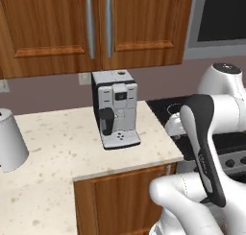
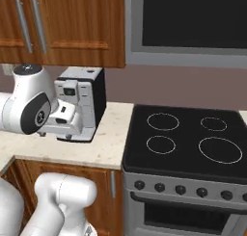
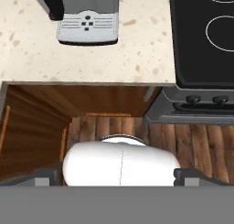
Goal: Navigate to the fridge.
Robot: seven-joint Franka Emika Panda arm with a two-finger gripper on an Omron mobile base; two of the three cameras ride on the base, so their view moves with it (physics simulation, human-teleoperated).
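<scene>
Where the speckled beige stone counter point(image 1: 57, 133) ends: its front edge runs just ahead of the grey-and-black boxy coffee machine point(image 1: 115, 109), above brown wooden base cabinets point(image 1: 125, 200).
Right of the coffee machine: a black glass cooktop point(image 2: 183, 134) butts against the counter's side edge.
Open room: plank wooden floor point(image 3: 192, 145) lies bare below the coffee machine's counter front.
Left base view alone: a white cylindrical jug point(image 1: 9, 140) stands well left of the coffee machine.
Right base view alone: a grey-framed dark panel point(image 2: 193, 23) hangs over the cooktop.
Gripper point(image 3: 119, 178): fingertips point(image 3: 45, 176) wide apart, holding nothing.
Fridge: I cannot tell where it stands.
</scene>
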